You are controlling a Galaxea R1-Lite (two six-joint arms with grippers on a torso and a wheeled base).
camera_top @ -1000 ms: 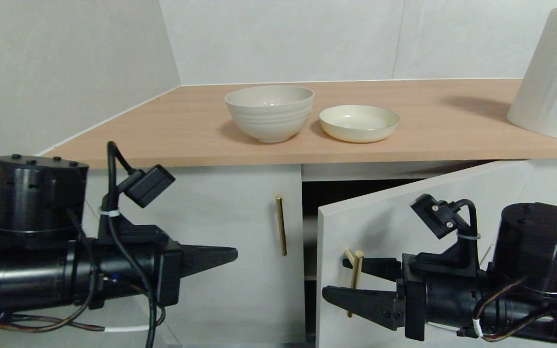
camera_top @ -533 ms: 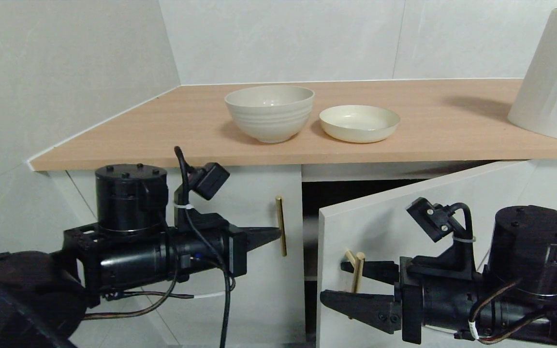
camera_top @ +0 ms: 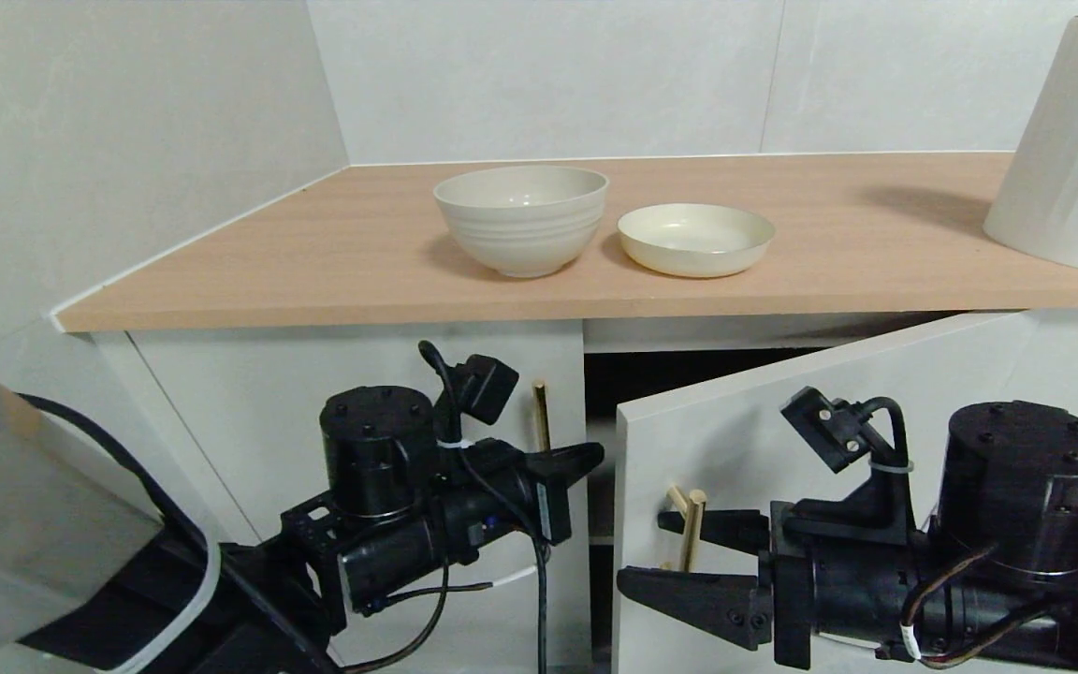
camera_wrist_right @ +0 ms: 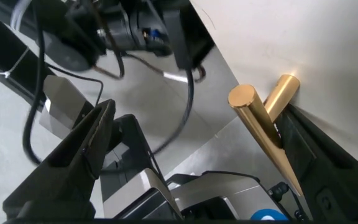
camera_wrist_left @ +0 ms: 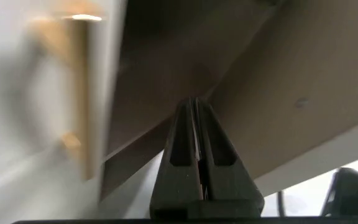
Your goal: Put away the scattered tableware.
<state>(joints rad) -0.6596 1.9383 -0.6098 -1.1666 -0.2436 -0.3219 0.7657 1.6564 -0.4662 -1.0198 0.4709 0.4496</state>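
Note:
A deep cream bowl point(camera_top: 520, 217) and a shallow cream dish point(camera_top: 694, 238) stand side by side on the wooden countertop point(camera_top: 314, 271). Below it, the right cabinet door point(camera_top: 782, 412) hangs partly open. My right gripper point(camera_top: 668, 558) is open, its fingers straddling that door's gold handle point(camera_top: 689, 526); the right wrist view has the handle point(camera_wrist_right: 263, 121) between the two fingers point(camera_wrist_right: 95, 140). My left gripper point(camera_top: 588, 456) is shut, its tip at the dark gap beside the left door's gold handle point(camera_top: 542, 417). The left wrist view shows the pressed fingers point(camera_wrist_left: 194, 143) beside that handle point(camera_wrist_left: 79, 93).
A large white lampshade point(camera_top: 1072, 150) stands on the countertop at the far right. White tiled walls close in the left side and the back. The left cabinet door point(camera_top: 361, 365) is closed.
My left arm has swung right and forward, carrying its shut gripper from the left up to the gap by the left door's handle. The right gripper has barely shifted.

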